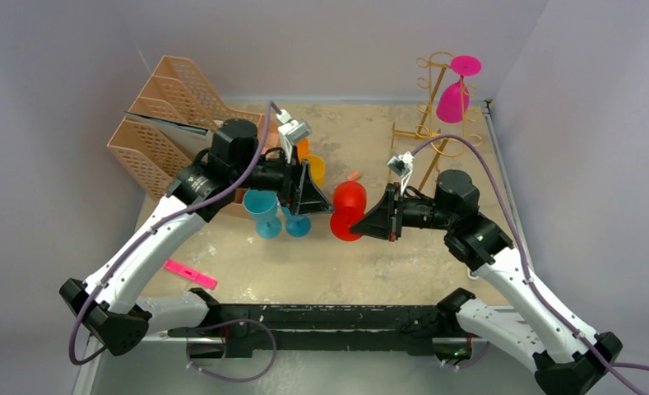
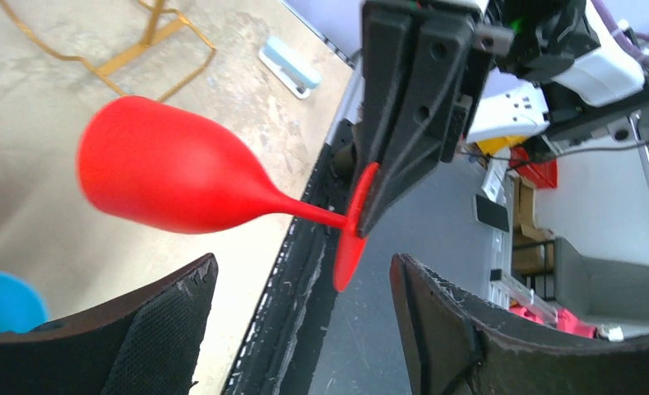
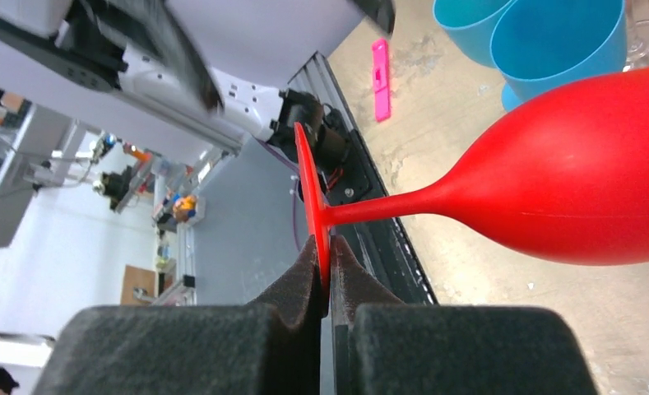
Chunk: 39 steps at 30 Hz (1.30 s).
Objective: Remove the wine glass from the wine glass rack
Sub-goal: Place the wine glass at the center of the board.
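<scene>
right fingers (image 3: 222,346) were clamped on the foot of the red glass (image 3: 576,197), which was held sideways above the counter (image 1: 321,271), apart from the rack (image 1: 425,123). left fingers (image 2: 140,329) were spread wide just beside its bowl, holding nothing. removal was judged done; handing it over to the left fingers was called for next. blue glasses (image 1: 261,210) stood close below, in the way. a pink glass (image 1: 452,103) hung on the rack.

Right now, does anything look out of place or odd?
The red glass is sideways, pinched only by the edge of its foot in the right tool, seemingly off the table. Nothing looks spilled or broken.
</scene>
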Each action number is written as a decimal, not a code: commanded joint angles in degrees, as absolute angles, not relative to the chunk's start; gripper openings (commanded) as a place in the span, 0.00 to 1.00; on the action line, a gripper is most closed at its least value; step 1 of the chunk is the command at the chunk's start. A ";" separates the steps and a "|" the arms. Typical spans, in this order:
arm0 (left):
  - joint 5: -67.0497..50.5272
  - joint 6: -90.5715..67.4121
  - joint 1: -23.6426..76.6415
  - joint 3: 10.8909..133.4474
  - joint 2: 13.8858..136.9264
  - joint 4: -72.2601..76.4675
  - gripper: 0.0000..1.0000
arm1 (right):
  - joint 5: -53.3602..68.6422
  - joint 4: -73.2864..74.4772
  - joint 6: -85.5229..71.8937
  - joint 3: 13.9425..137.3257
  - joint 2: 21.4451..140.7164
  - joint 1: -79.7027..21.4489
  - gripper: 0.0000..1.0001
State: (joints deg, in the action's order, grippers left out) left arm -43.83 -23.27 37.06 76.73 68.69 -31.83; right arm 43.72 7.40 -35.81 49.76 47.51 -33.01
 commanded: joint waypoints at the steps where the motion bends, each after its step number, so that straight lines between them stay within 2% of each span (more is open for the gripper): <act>1: -45.00 -23.27 32.14 79.22 67.43 -33.13 0.75 | 49.46 8.46 -21.99 48.27 46.06 -34.21 0.00; 6: -48.09 -23.95 31.39 79.55 69.66 -32.96 0.77 | 53.37 15.48 3.04 48.12 44.56 -37.41 0.00; 9: -48.85 -23.96 31.44 79.34 70.12 -32.35 0.77 | 60.02 27.08 27.08 49.90 44.49 -38.05 0.00; 16: -47.72 -20.20 31.17 82.87 72.00 -37.43 0.77 | 63.04 32.97 47.50 49.87 45.40 -38.14 0.00; 22: -46.81 -19.16 31.20 83.52 71.79 -39.43 0.77 | 62.44 31.03 52.93 47.51 44.86 -38.15 0.00; 27: -54.60 -18.32 31.20 83.13 72.24 -39.90 0.77 | 59.88 27.47 52.52 45.39 43.31 -38.14 0.00; 33: -64.73 -16.61 31.20 82.24 72.48 -40.28 0.68 | 57.43 26.91 52.90 44.39 42.45 -38.14 0.00; 39: -68.78 -14.90 31.20 81.06 72.60 -41.26 0.47 | 58.09 25.25 52.76 43.73 42.10 -38.14 0.00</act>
State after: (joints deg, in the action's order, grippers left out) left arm -62.15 -16.93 31.22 81.47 72.88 -41.12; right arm 58.11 28.75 52.12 44.56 42.83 -38.24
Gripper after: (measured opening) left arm 0.524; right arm 0.015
